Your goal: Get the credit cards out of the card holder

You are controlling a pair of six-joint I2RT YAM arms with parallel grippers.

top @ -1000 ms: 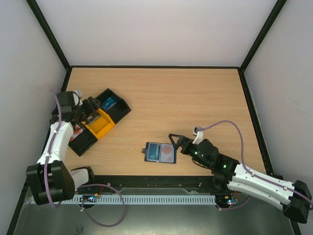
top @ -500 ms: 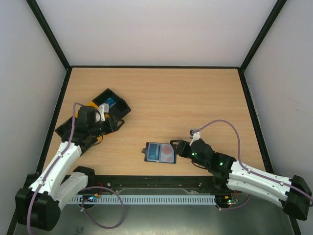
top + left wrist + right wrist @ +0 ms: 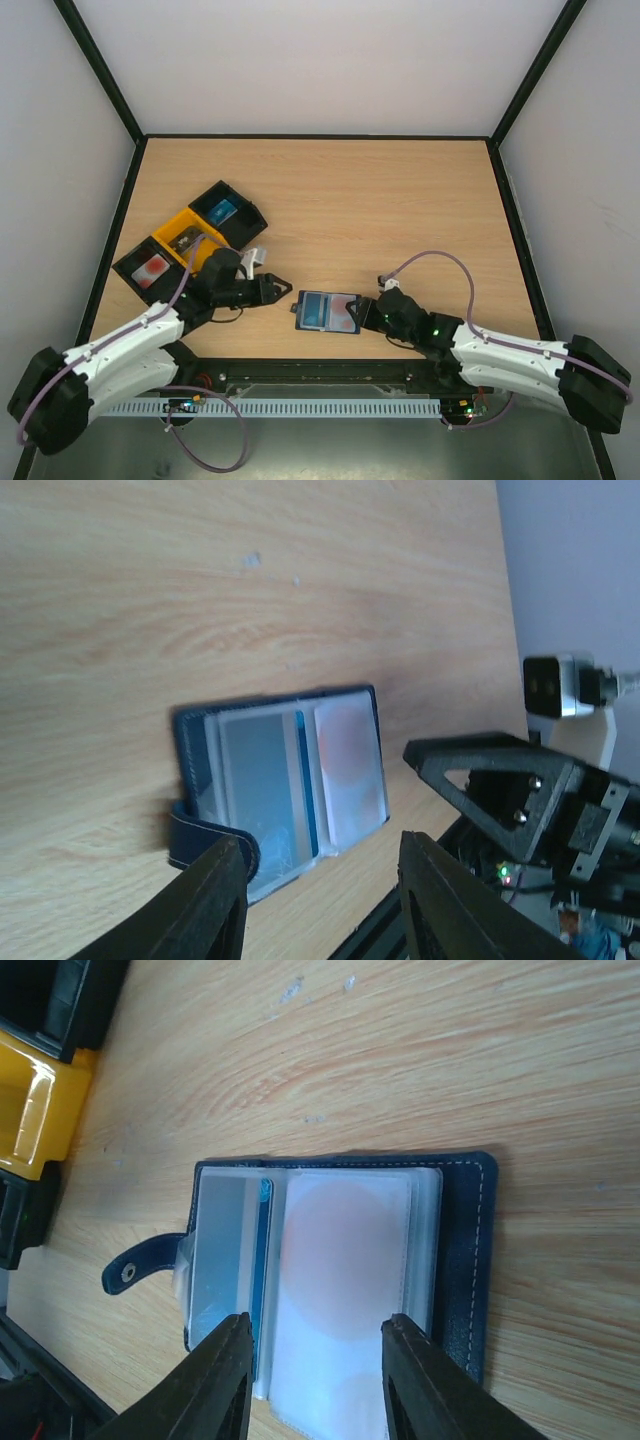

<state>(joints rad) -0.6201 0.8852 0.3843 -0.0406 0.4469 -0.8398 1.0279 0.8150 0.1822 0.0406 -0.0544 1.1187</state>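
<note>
The card holder lies open and flat near the table's front edge, a dark navy wallet with its closure tab at the left. In the right wrist view its clear sleeves show a pinkish-red credit card on the right panel and a light blue one on the left. My right gripper hovers at the holder's right side, jaws apart over the pink card's sleeve, gripping nothing. My left gripper points at the holder from the tab side, jaws apart and empty, a short way off.
Three open trays sit at the left: a black one holding a blue card, a yellow one, and a black one holding a pinkish card. The yellow tray also shows beyond the holder. The two grippers face each other closely.
My left arm has swung from the trays down to the holder's left side. My right gripper has moved down at the holder's right edge. Both sets of jaws have narrowed.
</note>
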